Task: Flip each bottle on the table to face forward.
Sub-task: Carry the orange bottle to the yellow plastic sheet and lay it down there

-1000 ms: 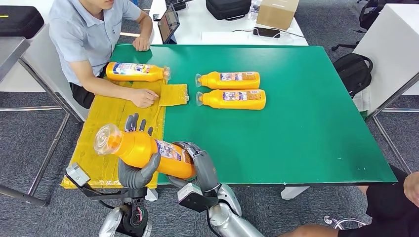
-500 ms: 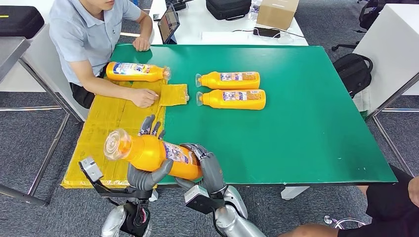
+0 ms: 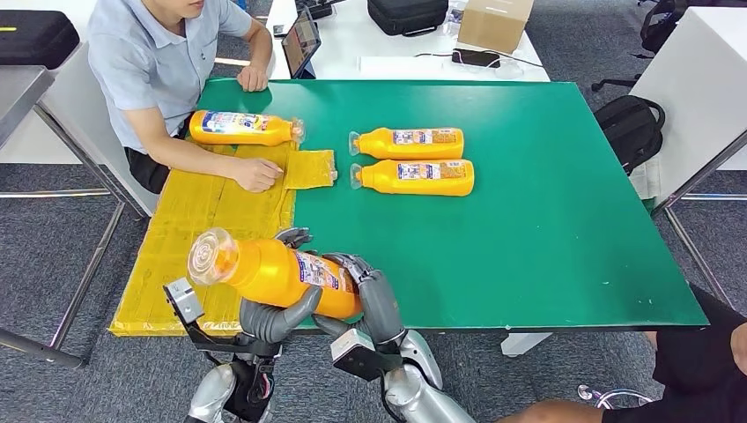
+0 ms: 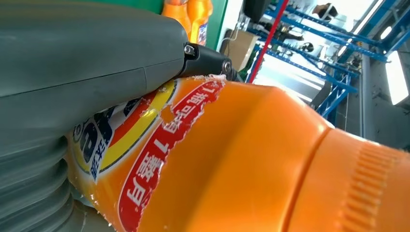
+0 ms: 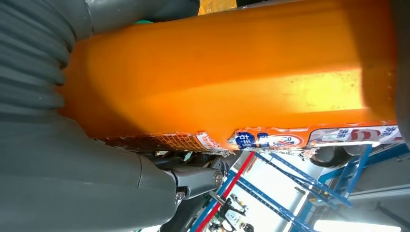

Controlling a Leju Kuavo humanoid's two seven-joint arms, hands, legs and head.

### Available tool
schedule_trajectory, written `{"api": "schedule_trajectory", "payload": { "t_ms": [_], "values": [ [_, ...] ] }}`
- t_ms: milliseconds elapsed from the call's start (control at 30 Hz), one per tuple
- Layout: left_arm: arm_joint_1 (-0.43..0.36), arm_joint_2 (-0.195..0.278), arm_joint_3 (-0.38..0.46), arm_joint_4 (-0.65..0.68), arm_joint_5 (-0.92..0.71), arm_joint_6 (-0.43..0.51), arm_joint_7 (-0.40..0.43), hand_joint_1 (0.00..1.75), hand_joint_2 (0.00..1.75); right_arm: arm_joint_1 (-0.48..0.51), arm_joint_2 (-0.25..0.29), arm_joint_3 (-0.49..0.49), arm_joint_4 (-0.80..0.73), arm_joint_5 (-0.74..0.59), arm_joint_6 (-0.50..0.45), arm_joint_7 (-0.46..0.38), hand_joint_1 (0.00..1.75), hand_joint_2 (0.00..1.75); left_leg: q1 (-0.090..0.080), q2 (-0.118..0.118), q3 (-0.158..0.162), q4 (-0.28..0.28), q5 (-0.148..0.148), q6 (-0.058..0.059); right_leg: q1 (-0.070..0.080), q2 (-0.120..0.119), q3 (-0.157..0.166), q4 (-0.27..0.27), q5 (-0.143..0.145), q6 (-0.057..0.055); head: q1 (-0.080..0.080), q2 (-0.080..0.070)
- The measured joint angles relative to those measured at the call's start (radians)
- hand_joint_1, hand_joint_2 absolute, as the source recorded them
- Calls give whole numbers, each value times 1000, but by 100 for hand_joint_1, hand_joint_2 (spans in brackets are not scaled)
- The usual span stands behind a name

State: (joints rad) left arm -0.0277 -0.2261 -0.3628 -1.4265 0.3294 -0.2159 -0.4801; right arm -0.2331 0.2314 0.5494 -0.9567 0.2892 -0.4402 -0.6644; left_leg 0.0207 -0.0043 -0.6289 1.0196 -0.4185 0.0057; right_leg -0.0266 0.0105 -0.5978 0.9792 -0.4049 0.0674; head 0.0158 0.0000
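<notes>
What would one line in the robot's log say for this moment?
both hands: left hand, right hand hold orange bottle | above near table edge | two bottles lie mid-table

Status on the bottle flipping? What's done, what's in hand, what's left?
Looks done: two orange bottles lie side by side mid-table on the green table, labels up. In hand: the left hand and right hand both grip a third orange bottle lifted at the near edge. Left: set it down, then likely the bottle by the person's arm; its facing is unclear.
</notes>
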Motion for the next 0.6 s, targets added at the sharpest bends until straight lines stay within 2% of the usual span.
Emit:
{"api": "schedule_trajectory", "payload": {
  "t_ms": [33,67,133,167,200,267,367,533,600],
  "values": [
    [-3,1,1,4,9,-5,4,175,175,0,0,0,0,-1,0,0,175,175,0,0,0,0,0,0,0,0,0,0,0,0,0,0],
    [-5,2,2,8,16,-10,6,175,175,0,0,1,0,-2,0,0,154,175,0,0,0,0,0,0,0,0,0,0,0,0,0,0],
    [-9,3,4,13,28,-16,8,175,175,0,0,2,0,-3,1,0,66,175,0,0,0,0,0,0,0,0,0,0,0,0,0,0],
    [-12,3,5,14,32,-17,9,175,175,1,0,2,0,-3,4,0,23,131,0,0,0,0,0,0,0,0,0,0,0,0,0,0],
    [-14,3,8,16,36,-18,10,175,175,1,0,5,0,-3,9,0,0,87,0,0,0,0,0,0,0,0,0,0,0,0,0,0],
    [-17,4,14,17,40,-17,14,175,175,1,1,11,0,-2,23,0,0,0,0,0,0,0,0,0,0,0,0,0,0,0,0,0],
    [-21,5,20,18,32,4,18,175,175,1,2,23,0,12,28,0,0,0,0,0,0,0,0,0,0,0,0,0,0,0,0,0],
    [-50,15,36,29,-62,112,10,175,175,2,2,56,0,30,-13,0,0,0,0,0,0,0,0,0,0,0,0,0,0,0,0,0],
    [-66,22,44,33,-128,183,-1,175,175,4,1,68,-7,23,-33,0,0,0,0,0,0,0,0,0,0,0,0,0,0,0,0,0]
  ]
}}
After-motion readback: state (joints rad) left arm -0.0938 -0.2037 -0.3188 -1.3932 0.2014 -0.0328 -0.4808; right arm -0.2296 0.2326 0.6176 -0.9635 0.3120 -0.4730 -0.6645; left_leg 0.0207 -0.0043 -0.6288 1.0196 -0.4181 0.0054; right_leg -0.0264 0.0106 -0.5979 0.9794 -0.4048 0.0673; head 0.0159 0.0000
